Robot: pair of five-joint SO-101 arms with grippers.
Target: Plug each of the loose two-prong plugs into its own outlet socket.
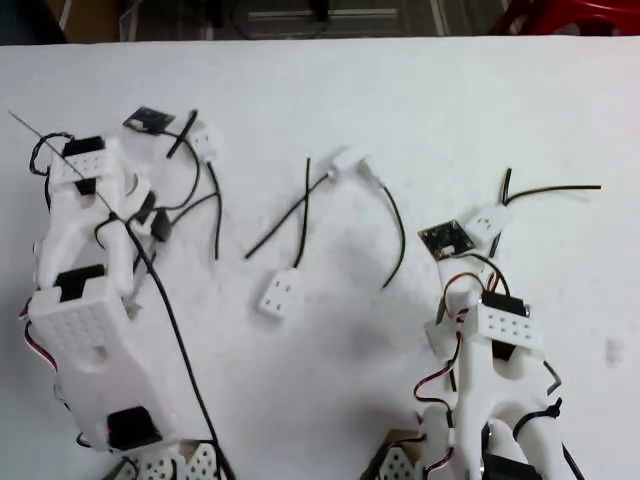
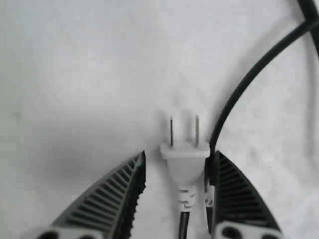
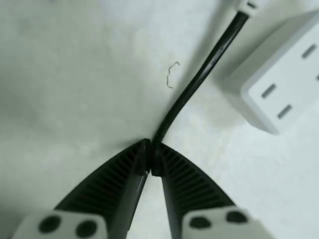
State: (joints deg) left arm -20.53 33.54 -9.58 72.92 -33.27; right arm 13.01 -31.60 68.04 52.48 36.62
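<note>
Plug [image 2: 184, 152] first: a white two-prong one lies flat on the table [image 2: 75, 74], on the left side where the left arm works. Its prongs point away from the left gripper [image 2: 179, 155] and its own lead runs back under the wrist. The jaws are open around it. One finger [image 2: 227, 189] is just beside or touching the body, and the other finger [image 2: 124, 191] is a little apart.

Over on the right, the right gripper [image 3: 152, 145] is clamped on a black cord [image 3: 199, 74]. A white outlet block [image 3: 279, 89] sits just beside that cord, slots facing up. A second outlet block [image 1: 279, 293] lies mid-table.

The step in hand looks like grasping the plug. To do it well, centre the jaws on the flat sides of the body behind the flange. Close squarely so the prongs stay level and straight ahead. Keep the loose black cable [image 2: 249, 79] next to the touching finger out of the pinch. A crooked grip would likely turn the prongs off line with the slots.
</note>
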